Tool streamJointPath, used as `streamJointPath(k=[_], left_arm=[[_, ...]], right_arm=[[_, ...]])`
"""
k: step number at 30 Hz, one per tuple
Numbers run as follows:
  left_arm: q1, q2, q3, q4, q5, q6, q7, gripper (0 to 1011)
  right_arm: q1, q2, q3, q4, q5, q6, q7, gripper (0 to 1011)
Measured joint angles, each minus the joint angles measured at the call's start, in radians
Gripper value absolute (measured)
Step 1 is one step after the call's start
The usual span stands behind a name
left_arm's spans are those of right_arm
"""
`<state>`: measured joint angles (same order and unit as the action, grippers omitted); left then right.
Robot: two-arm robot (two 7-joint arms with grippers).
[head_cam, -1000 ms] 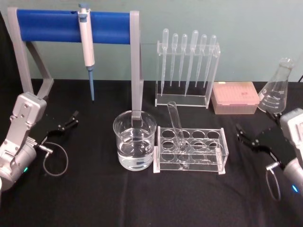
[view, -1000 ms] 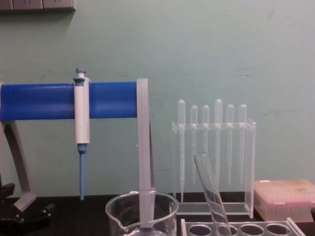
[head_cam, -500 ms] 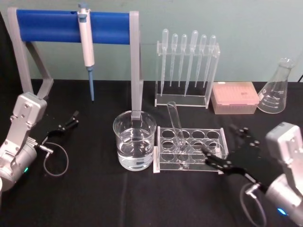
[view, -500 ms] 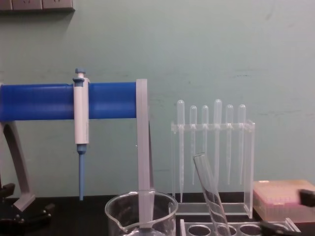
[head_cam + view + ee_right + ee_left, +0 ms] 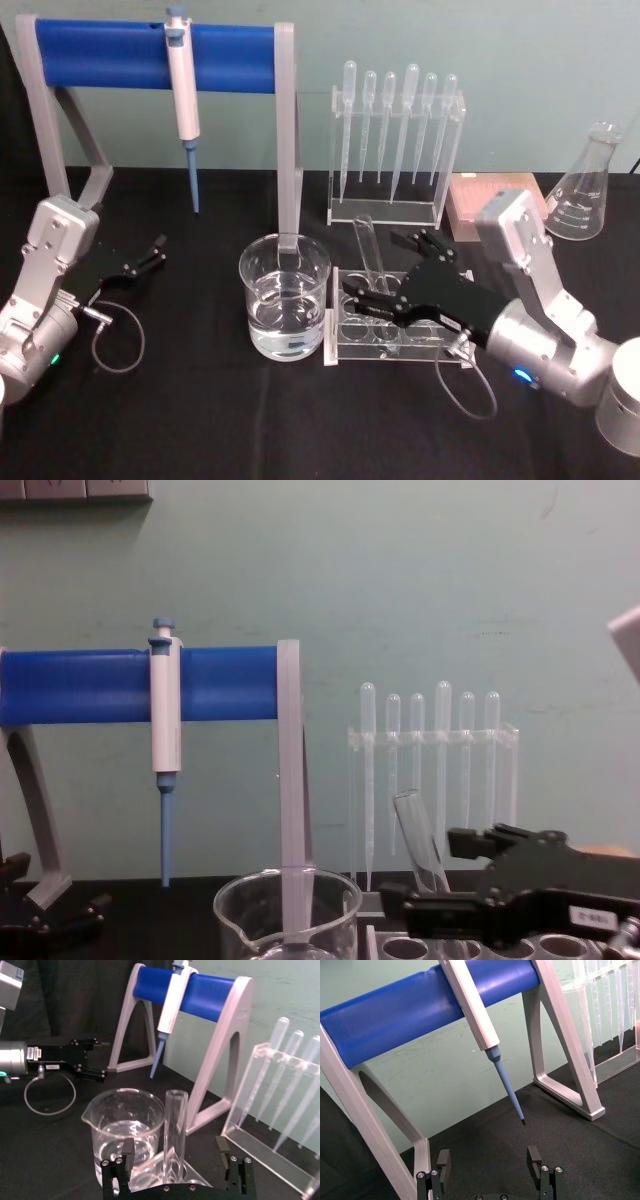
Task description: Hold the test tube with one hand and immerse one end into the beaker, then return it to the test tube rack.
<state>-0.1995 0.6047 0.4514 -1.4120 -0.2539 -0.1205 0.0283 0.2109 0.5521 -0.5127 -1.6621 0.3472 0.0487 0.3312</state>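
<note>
The test tube (image 5: 368,252) leans in the clear rack (image 5: 455,345), its open rim upward; it also shows as the tube (image 5: 174,1130) in the right wrist view and the tube (image 5: 419,838) in the chest view. My right gripper (image 5: 377,266) is open, with one finger on each side of the tube's upper part and clear gaps between pads and glass (image 5: 175,1152). The beaker (image 5: 285,296), partly filled with clear liquid, stands just left of the rack (image 5: 125,1127). My left gripper (image 5: 146,254) rests open at the far left (image 5: 489,1160).
A blue-and-white pipettor (image 5: 182,90) hangs on the blue stand (image 5: 100,55) behind the beaker. A pipette rack (image 5: 396,140), a pink tip box (image 5: 472,196) and a conical flask (image 5: 584,188) stand at the back right. The stand's grey leg (image 5: 288,150) rises right behind the beaker.
My right arm has swung in from the right edge of the table to the rack, and its open fingers now stand on both sides of the tube. The left arm has stayed put.
</note>
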Motion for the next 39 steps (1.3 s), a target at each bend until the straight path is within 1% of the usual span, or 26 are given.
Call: streamJointPath(k=[3,5,9,10,11,12,13,14,16,17,18,19,22,23,24,25,26,30,35,37,39], left_arm=[[0.000,0.000,0.000,0.000,0.000,0.000,0.000,1000],[0.000,0.000,0.000,0.000,0.000,0.000,0.000,1000],[0.000,0.000,0.000,0.000,0.000,0.000,0.000,1000],[0.000,0.000,0.000,0.000,0.000,0.000,0.000,1000],[0.000,0.000,0.000,0.000,0.000,0.000,0.000,1000],[0.000,0.000,0.000,0.000,0.000,0.000,0.000,1000],[0.000,0.000,0.000,0.000,0.000,0.000,0.000,1000],[0.000,0.000,0.000,0.000,0.000,0.000,0.000,1000],[0.000,0.000,0.000,0.000,0.000,0.000,0.000,1000],[0.000,0.000,0.000,0.000,0.000,0.000,0.000,1000],[0.000,0.000,0.000,0.000,0.000,0.000,0.000,1000],[0.000,0.000,0.000,0.000,0.000,0.000,0.000,1000],[0.000,0.000,0.000,0.000,0.000,0.000,0.000,1000],[0.000,0.000,0.000,0.000,0.000,0.000,0.000,1000],[0.000,0.000,0.000,0.000,0.000,0.000,0.000,1000],[0.000,0.000,0.000,0.000,0.000,0.000,0.000,1000],[0.000,0.000,0.000,0.000,0.000,0.000,0.000,1000],[0.000,0.000,0.000,0.000,0.000,0.000,0.000,1000],[0.000,0.000,0.000,0.000,0.000,0.000,0.000,1000],[0.000,0.000,0.000,0.000,0.000,0.000,0.000,1000],[0.000,0.000,0.000,0.000,0.000,0.000,0.000,1000]], right_arm=[[0.033,-0.025,-0.003,0.027,0.001,0.019,0.026,1000],[0.041,-0.033,-0.002,0.033,0.001,0.031,0.030,970],[0.052,-0.045,0.006,0.039,-0.002,0.060,0.036,874],[0.054,-0.047,0.008,0.039,-0.004,0.068,0.038,863],[0.055,-0.048,0.010,0.039,-0.005,0.072,0.040,821],[0.055,-0.049,0.011,0.039,-0.006,0.075,0.041,812],[0.057,-0.052,0.014,0.041,-0.008,0.081,0.046,751],[0.057,-0.052,0.014,0.041,-0.008,0.081,0.046,751],[0.058,-0.059,0.018,0.048,-0.008,0.087,0.055,695],[0.059,-0.064,0.020,0.053,-0.008,0.090,0.061,633],[0.060,-0.066,0.021,0.056,-0.008,0.092,0.063,624],[0.060,-0.068,0.022,0.057,-0.008,0.093,0.065,594],[0.063,-0.076,0.026,0.066,-0.012,0.097,0.075,479],[0.063,-0.080,0.027,0.068,-0.015,0.099,0.080,479],[0.063,-0.081,0.029,0.069,-0.016,0.100,0.081,419],[0.063,-0.083,0.030,0.070,-0.017,0.101,0.083,390],[0.063,-0.085,0.032,0.071,-0.020,0.103,0.086,330],[0.061,-0.089,0.038,0.067,-0.027,0.106,0.090,229],[0.052,-0.092,0.051,0.051,-0.030,0.103,0.092,225],[0.044,-0.092,0.062,0.036,-0.027,0.098,0.093,225],[0.029,-0.091,0.079,0.015,-0.015,0.085,0.092,225]])
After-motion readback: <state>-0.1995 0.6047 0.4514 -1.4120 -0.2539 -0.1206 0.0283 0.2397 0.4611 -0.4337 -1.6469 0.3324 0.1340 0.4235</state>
